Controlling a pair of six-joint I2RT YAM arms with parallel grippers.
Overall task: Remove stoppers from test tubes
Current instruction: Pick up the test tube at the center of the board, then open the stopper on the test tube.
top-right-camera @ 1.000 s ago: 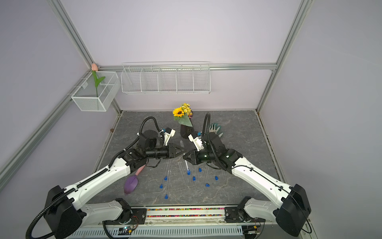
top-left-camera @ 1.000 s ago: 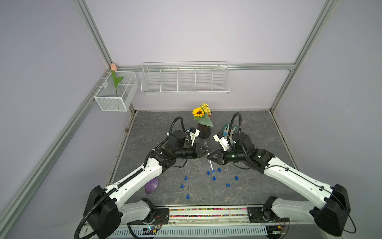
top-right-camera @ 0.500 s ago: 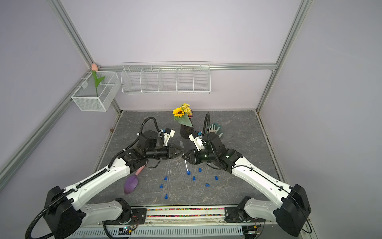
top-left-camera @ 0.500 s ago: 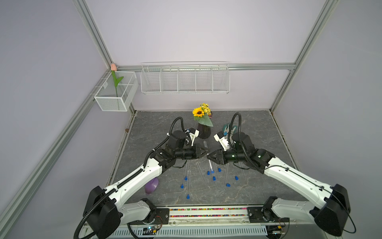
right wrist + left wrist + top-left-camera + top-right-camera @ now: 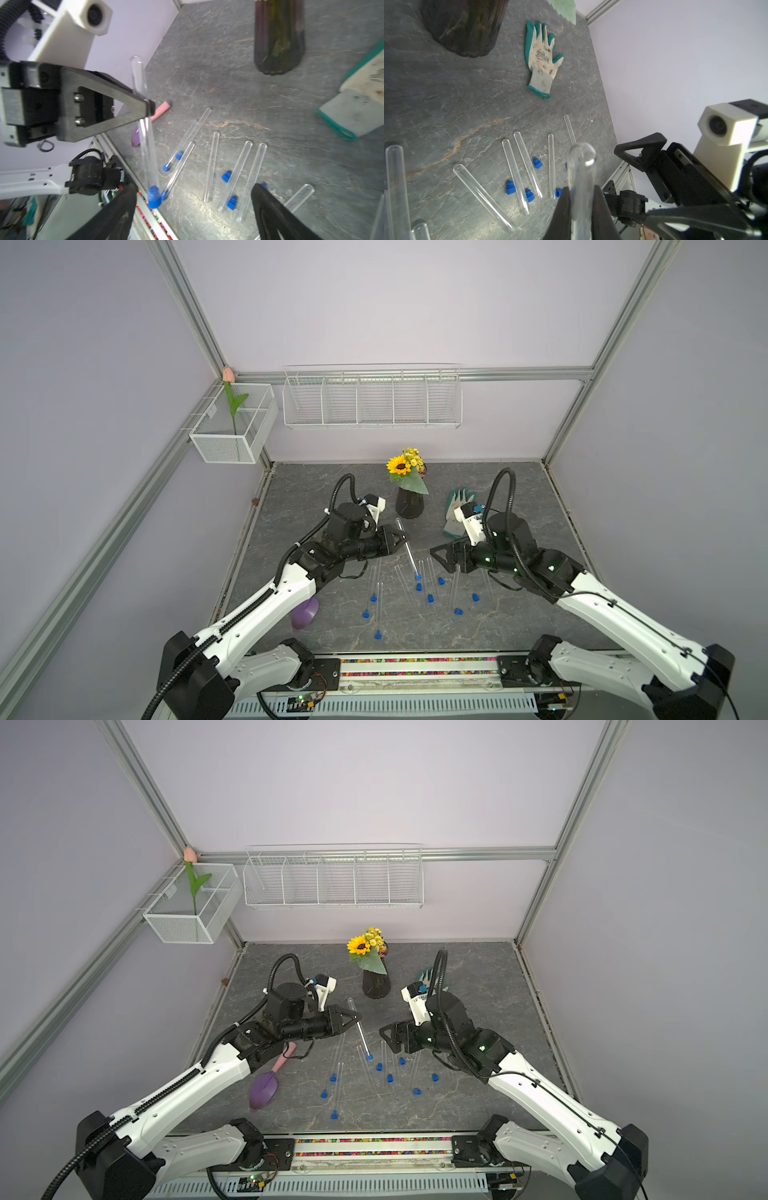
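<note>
Left end effector (image 5: 405,536) pinches a tube (image 5: 410,553) mid-frame, blue stopper (image 5: 418,576) plugging its lower end; right end effector (image 5: 440,560) spread wide alongside.

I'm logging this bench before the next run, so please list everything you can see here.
test tubes: about nine, clear, one in the left gripper, the rest lying on the table
stoppers: about nine, blue, four in tube mouths, five loose among the tubes
scoop: one, purple with pink handle, beside the left arm
vase: one, dark, holding a sunflower, at the back
glove: one, white and green, flat behind the right arm
wire rack: one, white, back wall
mesh box: one, white, left wall, holding a tulip
table: one, grey, under everything
left gripper: one, black, shut on a stoppered tube
right gripper: one, black, open, facing that tube
</note>
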